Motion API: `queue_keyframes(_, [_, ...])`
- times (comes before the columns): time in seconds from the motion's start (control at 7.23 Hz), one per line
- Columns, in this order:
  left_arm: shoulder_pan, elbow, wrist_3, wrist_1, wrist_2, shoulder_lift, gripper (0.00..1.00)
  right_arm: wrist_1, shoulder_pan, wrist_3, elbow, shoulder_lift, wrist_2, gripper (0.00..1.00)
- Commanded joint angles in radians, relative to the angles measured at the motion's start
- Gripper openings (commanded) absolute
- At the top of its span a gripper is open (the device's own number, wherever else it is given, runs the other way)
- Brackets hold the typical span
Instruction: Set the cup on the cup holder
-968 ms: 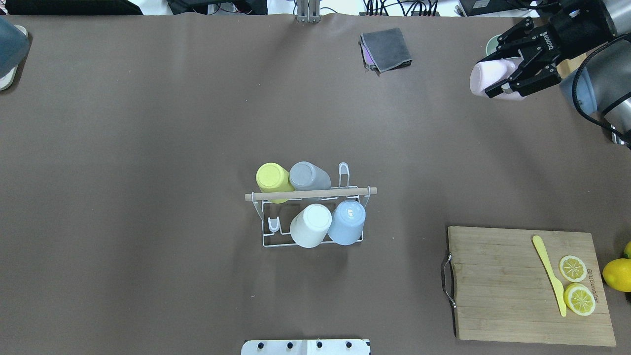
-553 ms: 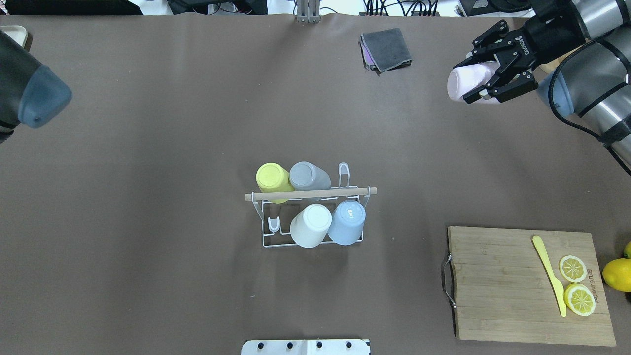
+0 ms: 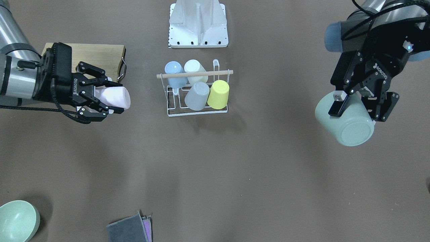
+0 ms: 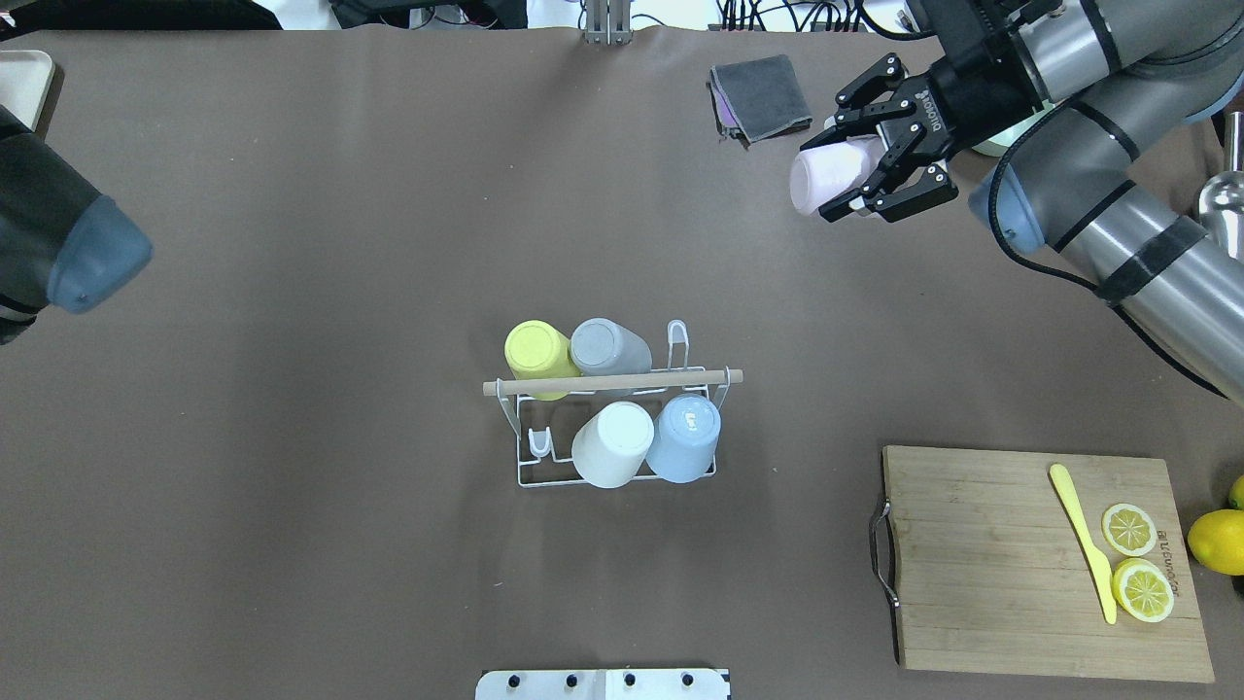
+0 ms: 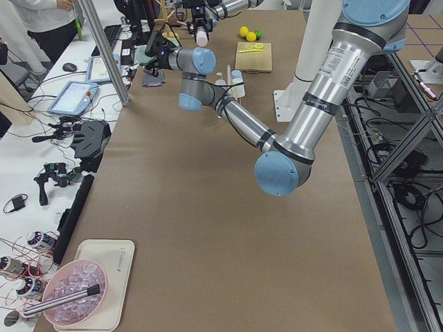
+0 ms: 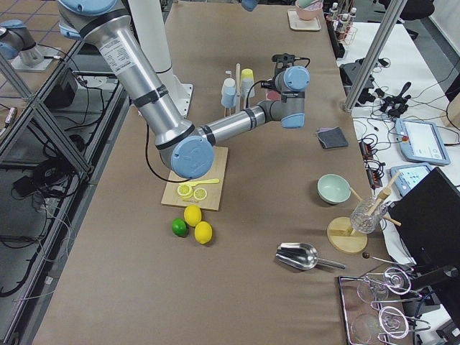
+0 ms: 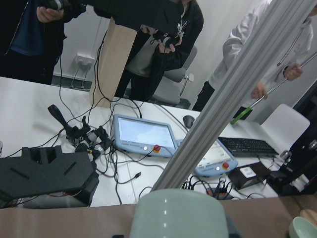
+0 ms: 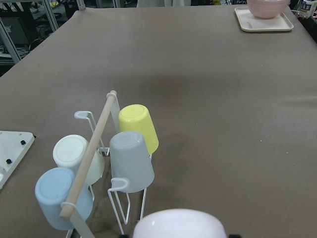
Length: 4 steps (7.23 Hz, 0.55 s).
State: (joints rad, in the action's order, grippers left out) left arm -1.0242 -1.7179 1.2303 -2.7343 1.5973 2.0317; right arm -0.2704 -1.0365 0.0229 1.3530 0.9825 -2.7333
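Note:
The cup holder (image 4: 612, 382) is a white wire rack with a wooden rod, at the table's middle; it also shows in the front view (image 3: 195, 74) and the right wrist view (image 8: 91, 151). Yellow (image 4: 535, 352), grey (image 4: 604, 347), white (image 4: 612, 444) and light blue (image 4: 683, 437) cups hang on it upside down. Two prongs (image 4: 677, 340) stand bare. My right gripper (image 4: 853, 165) is shut on a pink cup (image 4: 821, 180) lying sideways, in the air at the far right. My left gripper (image 3: 357, 112) is shut on a mint green cup (image 3: 349, 126), in the air on the left side.
A wooden cutting board (image 4: 982, 564) with a yellow knife (image 4: 1084, 540) and lemon slices lies at the near right, and a lemon (image 4: 1217, 542) lies beside it. A grey cloth (image 4: 763, 97) lies at the far edge. A mint bowl (image 3: 16, 220) stands near it.
My right gripper has carried the pink cup leftward, in from the far right edge toward the cloth. My left arm's elbow has come into the overhead view's left side.

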Motion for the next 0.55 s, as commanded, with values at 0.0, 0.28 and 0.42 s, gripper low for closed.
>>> queue_keyframes(0.0, [0.106,0.014,0.005,-0.022,-0.155,0.01,0.36,0.039,0.044,0.0,-0.003,-0.015,0.04,0.25])
queue_keyframes(0.28, [0.279,0.003,0.0,-0.021,-0.311,0.015,0.36,0.087,0.062,0.0,-0.006,-0.016,0.034,0.25])
queue_keyframes(0.42, [0.309,-0.023,0.001,-0.021,-0.329,0.007,0.37,0.112,0.075,0.0,-0.009,-0.016,0.032,0.25])
